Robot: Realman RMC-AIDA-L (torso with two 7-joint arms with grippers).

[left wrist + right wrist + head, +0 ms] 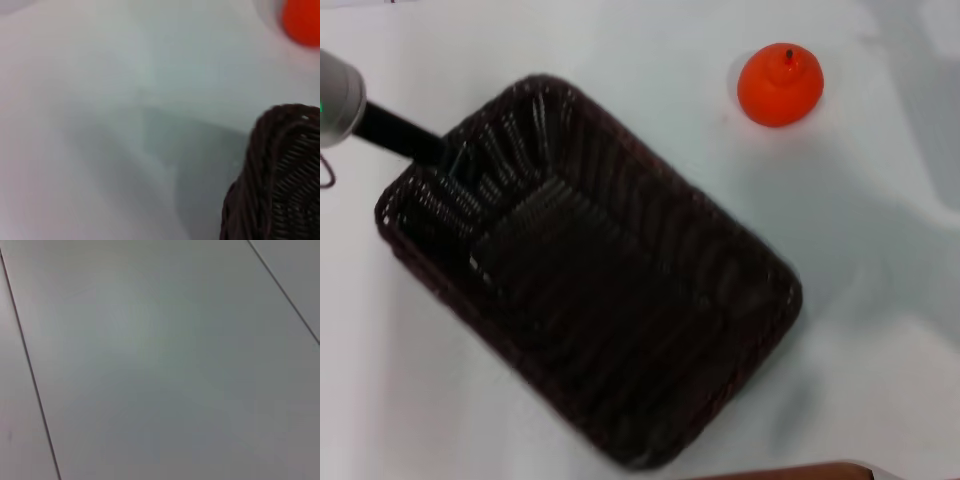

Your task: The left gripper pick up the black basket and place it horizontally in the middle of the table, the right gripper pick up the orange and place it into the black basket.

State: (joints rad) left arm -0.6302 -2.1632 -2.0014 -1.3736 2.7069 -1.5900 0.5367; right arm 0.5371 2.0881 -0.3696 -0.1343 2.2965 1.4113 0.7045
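Note:
The black basket [590, 280] lies diagonally across the table [880, 250], one corner far left and the other near right. My left gripper [428, 148] reaches in from the far left and is shut on the basket's braided rim at that far-left corner. The shadow thrown beside the basket suggests that it is held a little off the table. The left wrist view shows part of the rim [280, 175]. The orange [780, 85] sits on the table at the far right, apart from the basket, and also shows in the left wrist view [302, 22]. My right gripper is out of view.
A brown edge [790, 470] shows at the near side of the table. The right wrist view shows only a plain grey surface [160, 360] with thin dark lines.

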